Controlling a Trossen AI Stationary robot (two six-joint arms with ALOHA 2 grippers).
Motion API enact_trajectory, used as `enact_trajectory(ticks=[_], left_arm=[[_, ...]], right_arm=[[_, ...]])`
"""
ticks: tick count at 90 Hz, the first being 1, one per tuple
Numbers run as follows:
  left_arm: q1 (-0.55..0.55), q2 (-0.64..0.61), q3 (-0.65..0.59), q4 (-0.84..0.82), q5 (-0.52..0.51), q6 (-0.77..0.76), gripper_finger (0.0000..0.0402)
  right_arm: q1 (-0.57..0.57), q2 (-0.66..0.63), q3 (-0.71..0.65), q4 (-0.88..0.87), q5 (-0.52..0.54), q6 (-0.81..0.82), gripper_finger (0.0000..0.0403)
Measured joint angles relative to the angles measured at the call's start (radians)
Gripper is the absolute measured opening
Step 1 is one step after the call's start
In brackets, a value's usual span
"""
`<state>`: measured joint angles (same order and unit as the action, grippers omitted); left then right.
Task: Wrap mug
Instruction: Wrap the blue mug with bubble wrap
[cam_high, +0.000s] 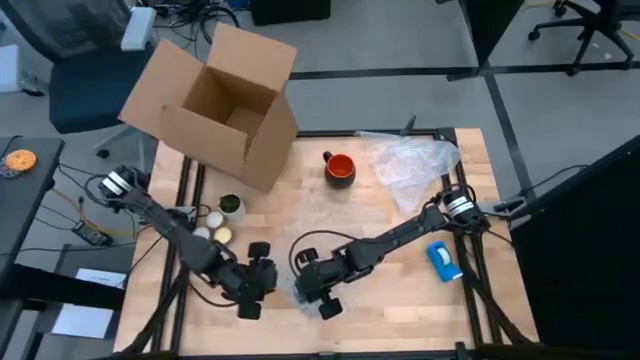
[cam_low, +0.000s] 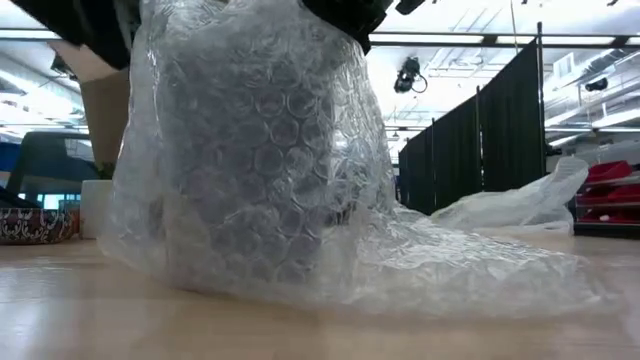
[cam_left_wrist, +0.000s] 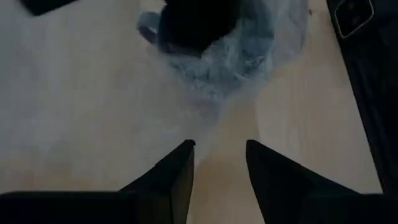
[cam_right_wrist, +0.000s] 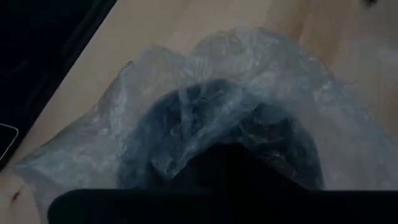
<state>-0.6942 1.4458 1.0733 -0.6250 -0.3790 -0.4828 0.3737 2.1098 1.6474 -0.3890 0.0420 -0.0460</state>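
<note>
Cardboard box (cam_high: 215, 105), open, at the table's far left corner; small jars (cam_high: 222, 220) just beside it. Left gripper (cam_high: 258, 283): near front edge, fingers spread, nothing between them, aimed at the bubble wrap (cam_low: 260, 170). Bubble wrap: clear, soft, crinkly sheet, one end wrapped around the mug under the right gripper (cam_high: 318, 290), whose fingers are hidden in it; cannot tell their state. Mug (cam_high: 339, 168): dark, inside the bubble wrap under the right gripper. Likely rigid, smooth, breakable; best taken by rim or handle. Another mug, orange-red, toward the far edge; plastic bag (cam_high: 412, 165) beside it. Blue item (cam_high: 444, 260) near right edge.
</note>
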Motion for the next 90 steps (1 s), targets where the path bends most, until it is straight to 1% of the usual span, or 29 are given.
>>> enact_trajectory(ticks=[7,16,27,33,41,50,60,68,79,85,90], left_arm=[[-0.026,-0.006,0.000,0.004,-0.062,0.001,0.0129],[-0.035,-0.006,0.000,0.017,-0.088,0.000,0.0129],[-0.035,-0.003,-0.047,0.167,-0.097,0.033,0.0129],[-0.031,0.001,-0.085,0.226,-0.055,0.051,0.0129],[-0.020,0.001,-0.122,0.240,0.006,0.030,0.0129],[-0.019,0.001,-0.169,0.259,0.017,-0.019,0.0129],[-0.019,0.001,-0.265,0.349,0.110,-0.065,0.0129],[-0.019,0.001,-0.356,0.456,0.165,-0.109,0.0129],[0.005,0.001,-0.457,0.593,0.165,-0.122,0.0129],[0.035,0.001,-0.489,0.681,0.166,-0.102,0.0129],[0.068,0.001,-0.502,0.703,0.194,-0.100,0.0129]], right_arm=[[-0.009,0.000,0.000,-0.009,0.012,0.007,0.0000],[-0.021,-0.001,0.000,-0.008,0.013,0.008,0.0000],[-0.024,-0.001,0.000,-0.012,0.003,0.008,0.0000],[-0.024,-0.001,0.000,-0.016,0.002,0.008,0.0000],[-0.018,-0.001,0.000,-0.019,0.002,0.009,0.0000],[-0.014,-0.001,0.000,-0.032,0.014,0.009,0.0000],[-0.015,-0.002,0.001,-0.067,0.033,0.009,0.0000],[-0.024,-0.002,0.001,-0.073,0.043,0.006,0.0000],[-0.037,-0.002,0.001,-0.071,0.048,0.000,0.0000],[-0.042,-0.002,0.001,-0.071,0.048,0.000,0.0000],[-0.042,-0.002,0.001,-0.071,0.054,0.000,0.0000]])
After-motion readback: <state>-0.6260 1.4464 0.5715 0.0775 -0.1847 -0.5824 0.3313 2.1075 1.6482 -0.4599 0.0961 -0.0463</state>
